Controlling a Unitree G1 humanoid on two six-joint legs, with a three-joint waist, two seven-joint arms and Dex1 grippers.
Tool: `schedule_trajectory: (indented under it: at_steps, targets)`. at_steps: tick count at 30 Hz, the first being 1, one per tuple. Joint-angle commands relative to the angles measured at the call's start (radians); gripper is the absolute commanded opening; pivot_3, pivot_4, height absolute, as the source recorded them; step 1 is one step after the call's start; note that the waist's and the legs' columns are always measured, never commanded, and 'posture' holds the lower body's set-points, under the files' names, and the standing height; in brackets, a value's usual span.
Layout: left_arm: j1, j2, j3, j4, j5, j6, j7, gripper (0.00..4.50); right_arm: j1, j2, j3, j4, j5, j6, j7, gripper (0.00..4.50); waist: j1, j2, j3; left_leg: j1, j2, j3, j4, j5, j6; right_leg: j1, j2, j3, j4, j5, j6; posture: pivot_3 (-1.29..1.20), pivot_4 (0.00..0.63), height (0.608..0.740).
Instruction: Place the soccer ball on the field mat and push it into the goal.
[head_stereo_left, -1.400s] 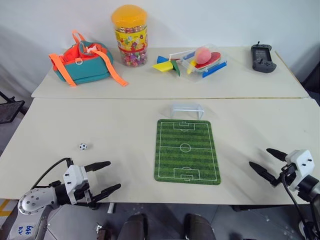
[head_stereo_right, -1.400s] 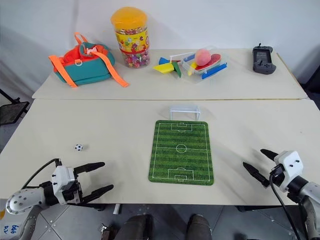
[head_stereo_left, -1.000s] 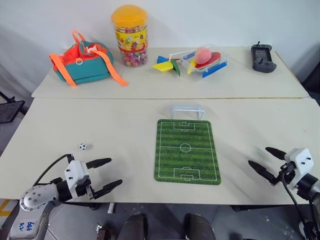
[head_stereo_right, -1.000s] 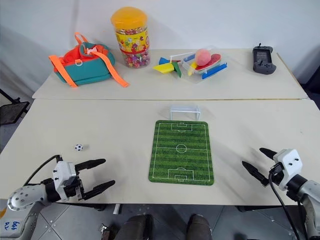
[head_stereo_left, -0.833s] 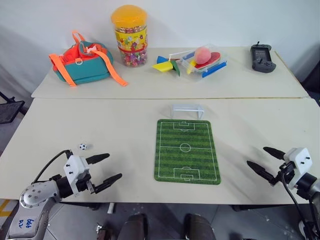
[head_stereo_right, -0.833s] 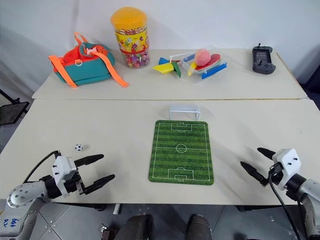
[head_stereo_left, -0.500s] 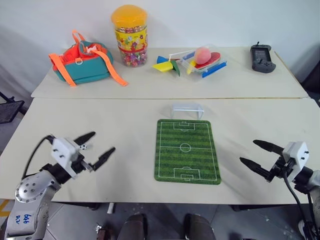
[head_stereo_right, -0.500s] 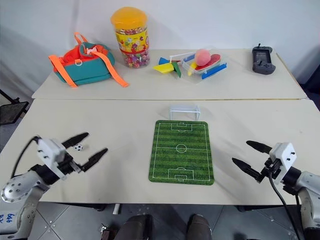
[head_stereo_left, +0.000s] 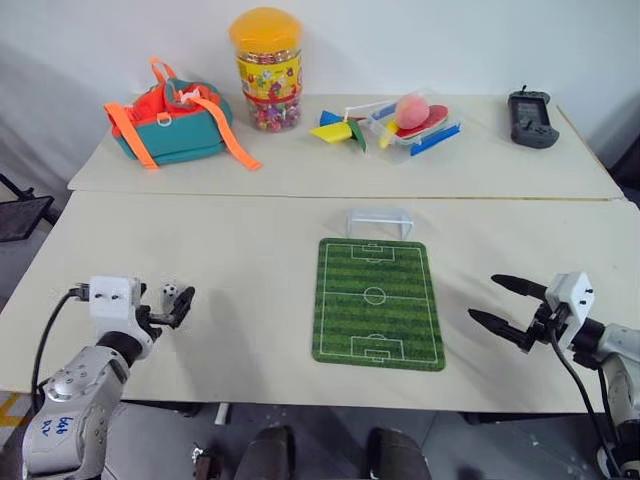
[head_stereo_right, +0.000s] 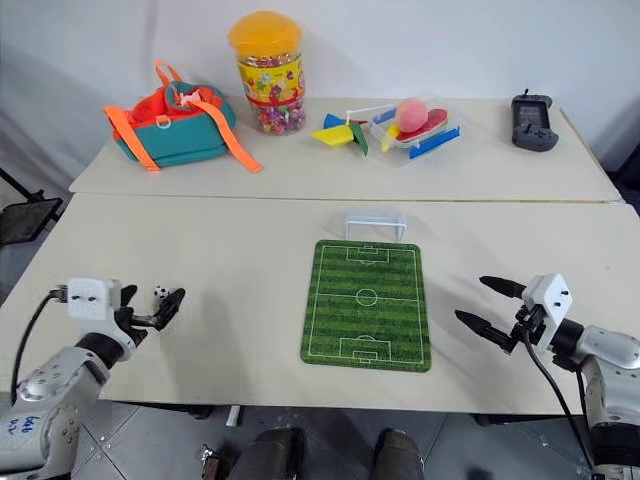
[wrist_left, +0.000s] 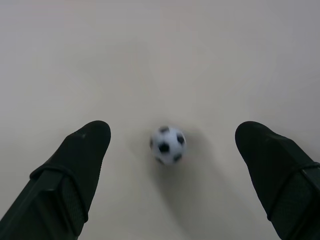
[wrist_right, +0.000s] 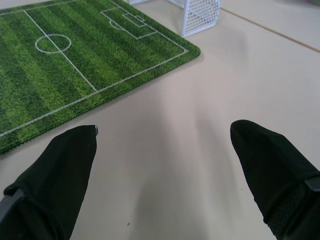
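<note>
The soccer ball (wrist_left: 168, 145) is positioned untouched between the released left end effector's (wrist_left: 172, 170) fingers; the right end effector (head_stereo_right: 484, 305) is likewise spread, empty.

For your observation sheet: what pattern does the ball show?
The ball is white with black patches, clearest in the left wrist view.

Blue handwritten marks are seen on the grey casing of the left arm (head_stereo_left: 62, 425), near its lower end, but they cannot be read with certainty. A printed label is carried by the candy jar (head_stereo_left: 268, 78), yet no word on it can be made out. No other legible text is found.
</note>
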Motion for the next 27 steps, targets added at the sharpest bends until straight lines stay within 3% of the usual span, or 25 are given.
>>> schedule_trajectory:
  at_steps: [1,7,8,10,20,27]
  targets:
    - [-0.03,0.012,-0.015,0.045,0.024,-0.031,-0.028,4.47,0.009,-0.018,-0.01,-0.017,0.002,-0.005,-0.001,4.5,0.004,0.0,0.0,0.0,0.001,0.0,0.0,0.0,0.0,0.0,0.001,0.0,0.0,0.0,0.0,0.0,0.15,0.74]
    - [-0.084,0.04,-0.052,0.181,0.074,-0.128,-0.103,4.47,0.034,-0.027,-0.025,-0.033,0.002,0.002,-0.011,4.5,0.006,0.0,0.0,0.0,0.001,0.001,0.0,0.0,-0.001,0.0,0.001,0.001,-0.001,0.0,0.0,0.0,0.15,0.74]
    - [-0.091,0.046,-0.057,0.201,0.087,-0.151,-0.111,4.29,0.038,-0.029,-0.026,-0.035,0.002,0.0,-0.011,4.5,0.006,0.0,0.0,0.0,0.001,0.001,0.0,0.0,-0.001,0.0,0.001,0.001,-0.001,0.0,0.0,0.0,0.15,0.74]
    - [-0.106,0.055,-0.064,0.244,0.1,-0.18,-0.128,3.89,0.042,-0.031,-0.028,-0.038,0.004,0.001,-0.014,4.5,0.005,0.0,0.0,0.0,0.001,0.001,0.0,0.0,-0.001,0.0,0.002,0.001,-0.001,0.0,-0.001,0.0,0.15,0.74]
    - [-0.106,0.073,-0.079,0.285,0.106,-0.213,-0.186,0.86,0.051,-0.045,-0.037,-0.038,0.003,-0.003,-0.023,4.5,0.003,0.0,0.0,0.001,0.004,0.003,0.0,0.0,-0.001,-0.001,0.005,0.003,-0.001,0.001,-0.002,0.0,0.15,0.74]
    - [-0.058,0.031,-0.158,0.131,0.019,-0.269,-0.332,0.86,0.071,-0.058,-0.066,-0.064,0.054,0.001,0.02,4.5,0.006,0.0,0.0,0.001,0.01,0.007,0.001,-0.002,-0.004,-0.001,0.01,0.005,-0.001,0.002,-0.003,0.0,0.15,0.74]
